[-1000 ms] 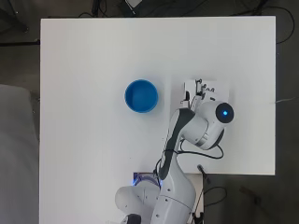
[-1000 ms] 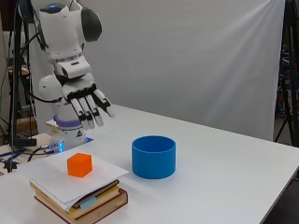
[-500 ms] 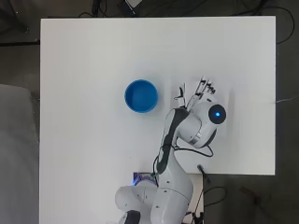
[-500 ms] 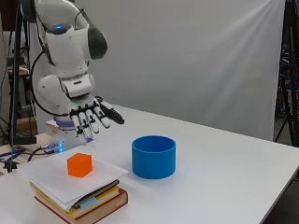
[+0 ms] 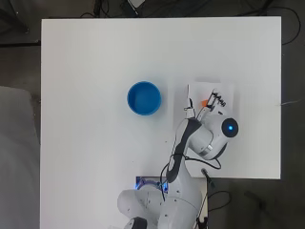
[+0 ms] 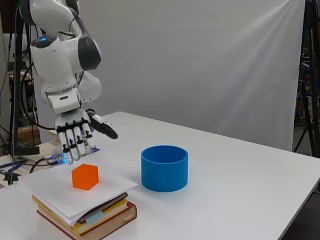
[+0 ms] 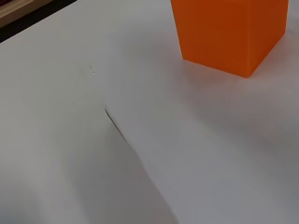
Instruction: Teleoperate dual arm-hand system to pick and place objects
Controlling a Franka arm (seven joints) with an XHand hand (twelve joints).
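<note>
An orange block (image 6: 85, 176) rests on a white sheet (image 6: 75, 192) that covers a stack of books (image 6: 92, 218) at the table's near left in the side view. In the overhead view only a sliver of the orange block (image 5: 204, 102) shows beside the fingers. The wrist view shows the orange block (image 7: 233, 32) close up on the sheet. My hand (image 6: 75, 135) hangs just above the block, fingers pointing down and relaxed, thumb out to the side, holding nothing. The hand (image 5: 215, 99) covers most of the block from above. A blue bowl (image 6: 164, 167) stands to the right of the books.
The blue bowl (image 5: 144, 98) sits left of the sheet (image 5: 228, 90) in the overhead view. The book stack raises the block above the white table (image 5: 95, 71). The arm's base and cables lie at the table's near edge.
The hand has come down and over toward the orange block, ending just above it. Its fingers still point downward. The block and bowl have stayed put.
</note>
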